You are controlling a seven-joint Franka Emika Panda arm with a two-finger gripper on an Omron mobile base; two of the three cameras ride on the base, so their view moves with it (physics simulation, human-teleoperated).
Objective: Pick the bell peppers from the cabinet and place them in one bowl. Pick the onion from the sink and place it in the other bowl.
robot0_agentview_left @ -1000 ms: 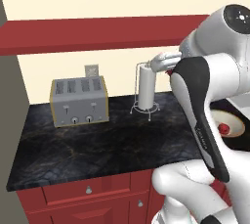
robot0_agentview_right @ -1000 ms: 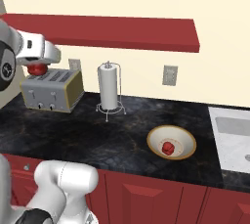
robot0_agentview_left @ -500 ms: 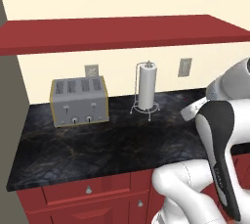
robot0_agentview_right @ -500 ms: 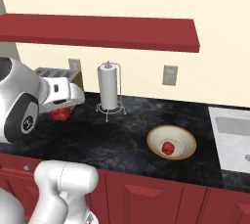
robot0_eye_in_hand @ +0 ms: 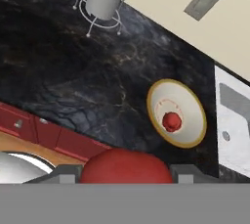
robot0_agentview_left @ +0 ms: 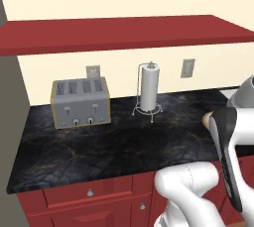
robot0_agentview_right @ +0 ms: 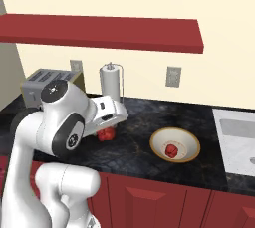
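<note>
My gripper (robot0_agentview_right: 106,131) is shut on a dark red bell pepper (robot0_agentview_right: 105,134) well above the black counter, left of the tan bowl (robot0_agentview_right: 159,140). In the hand view this pepper (robot0_eye_in_hand: 126,162) bulges between the two fingertips (robot0_eye_in_hand: 66,174) at the bottom. The second bell pepper (robot0_agentview_right: 171,151) lies inside the tan bowl, which in the hand view (robot0_eye_in_hand: 188,105) sits ahead and to the right, with that pepper (robot0_eye_in_hand: 171,121) in its middle. The red cabinet (robot0_agentview_right: 99,30) hangs above. The sink (robot0_agentview_right: 234,132) is at the far right. The onion and the dark brown bowl are out of view.
A paper towel holder (robot0_agentview_right: 110,80) and a toaster (robot0_agentview_left: 80,103) stand at the back of the counter (robot0_agentview_left: 119,146). Wall outlets (robot0_agentview_right: 173,76) sit above it. Red base cabinets with knobs (robot0_agentview_left: 90,192) run below the counter's front edge.
The arm has swung down from cabinet height but is still well above the counter, carrying the pepper rightward toward the tan bowl. The bowl and its pepper have not moved.
</note>
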